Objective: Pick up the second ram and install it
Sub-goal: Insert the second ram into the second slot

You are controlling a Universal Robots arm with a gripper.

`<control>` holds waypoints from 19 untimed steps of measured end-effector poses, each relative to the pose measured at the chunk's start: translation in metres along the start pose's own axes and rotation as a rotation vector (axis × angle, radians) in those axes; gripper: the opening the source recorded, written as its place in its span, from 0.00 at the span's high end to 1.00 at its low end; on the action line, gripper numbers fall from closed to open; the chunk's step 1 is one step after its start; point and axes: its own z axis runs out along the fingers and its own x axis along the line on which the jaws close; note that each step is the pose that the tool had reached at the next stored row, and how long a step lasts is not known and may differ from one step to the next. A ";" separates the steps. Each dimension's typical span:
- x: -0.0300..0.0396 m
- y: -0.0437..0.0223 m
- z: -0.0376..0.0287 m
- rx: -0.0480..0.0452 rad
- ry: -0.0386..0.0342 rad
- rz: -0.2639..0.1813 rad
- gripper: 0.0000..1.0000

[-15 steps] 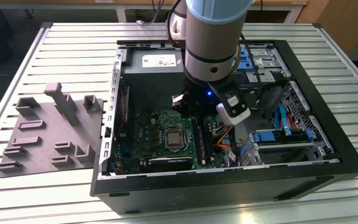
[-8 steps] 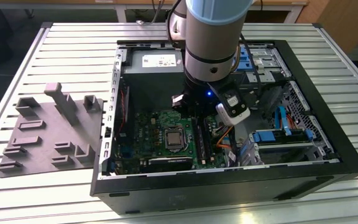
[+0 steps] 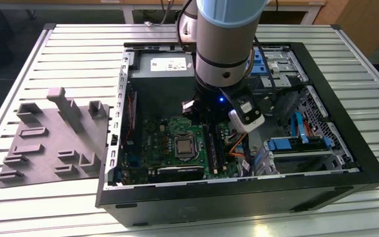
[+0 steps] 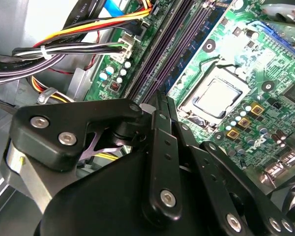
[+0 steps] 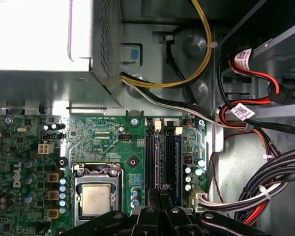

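The arm reaches down into the open computer case (image 3: 242,192) that lies on its side on the slatted bench (image 3: 77,49), with the gripper (image 3: 210,129) low over the motherboard (image 3: 170,133) beside the processor socket (image 3: 185,146). In both wrist views the jaws stand close together, their black tips pinched on the top edge of a thin dark board, the second ram (image 5: 164,188). That stick stands on edge directly under the jaws and in line with the long memory slots (image 5: 160,157), which run away from the gripper (image 5: 162,194) toward the power supply (image 5: 49,39); whether it is fully seated in a slot cannot be told, since the jaws cover its lower part. In the second wrist view the gripper (image 4: 162,105) narrows to a point just above the slots (image 4: 174,44), with the processor socket (image 4: 217,98) to one side and bundled cables (image 4: 78,46) to the other. In the exterior view a grey foam parts tray (image 3: 51,143) lies on the bench at the exterior view's left of the case, well apart from the gripper.
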 end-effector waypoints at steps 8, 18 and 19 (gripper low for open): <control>-0.0007 0.0004 0.0013 -0.0006 0.0002 -0.005 0.88; -0.0006 0.0006 0.0026 -0.0011 0.0006 -0.013 0.88; -0.0006 0.0006 0.0027 -0.0011 0.0006 -0.014 0.88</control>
